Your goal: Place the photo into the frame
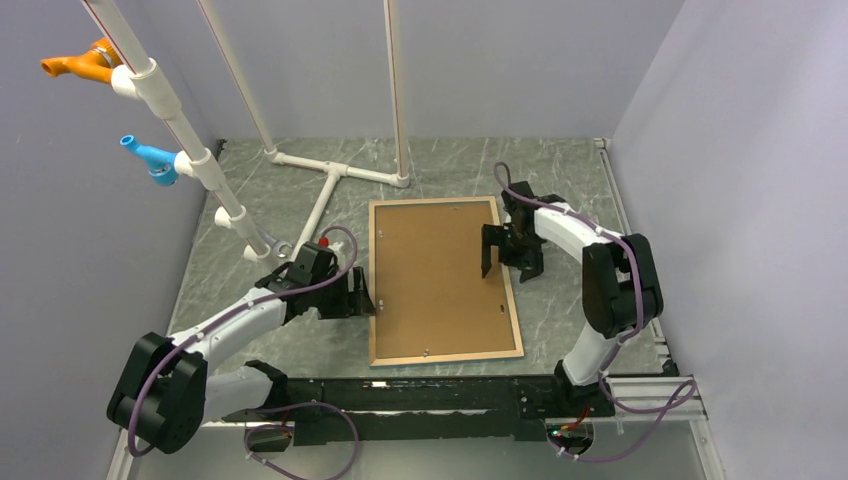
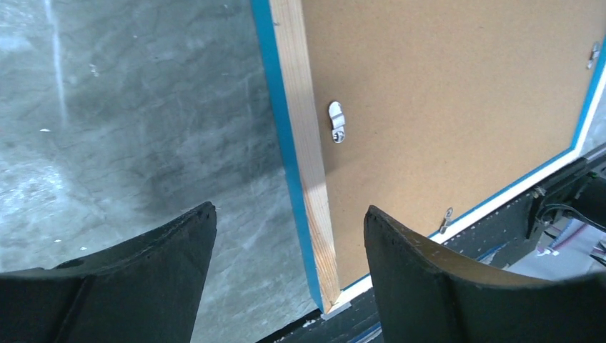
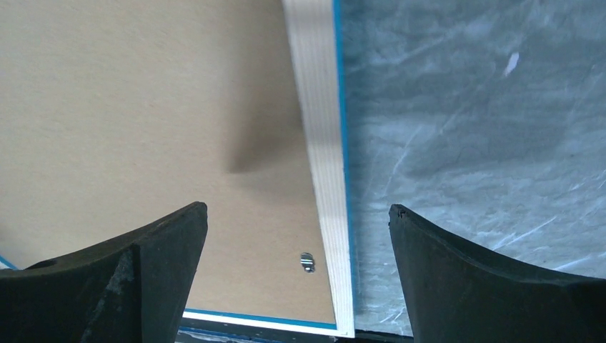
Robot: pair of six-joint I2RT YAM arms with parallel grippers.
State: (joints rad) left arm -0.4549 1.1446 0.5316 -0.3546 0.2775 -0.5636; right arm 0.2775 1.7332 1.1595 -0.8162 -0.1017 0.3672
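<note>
Both open, left claw (image 1: 362, 297) and right claw (image 1: 510, 250) straddle opposite rails of the face-down frame (image 1: 445, 356); photo possibly beneath the backing board (image 1: 435, 280). Grip both rails evenly.

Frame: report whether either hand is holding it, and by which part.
Nothing is held. The left hand stands open astride the frame's left rail and the right hand open over its right rail, fingers clear of the wood.

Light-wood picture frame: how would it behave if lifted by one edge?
Probably stiff: the thin light-wood picture frame holds a brown backing board under metal clips. Flat on the marbled table, its edge looks hard to get under; pushed, it likely slides.
</note>
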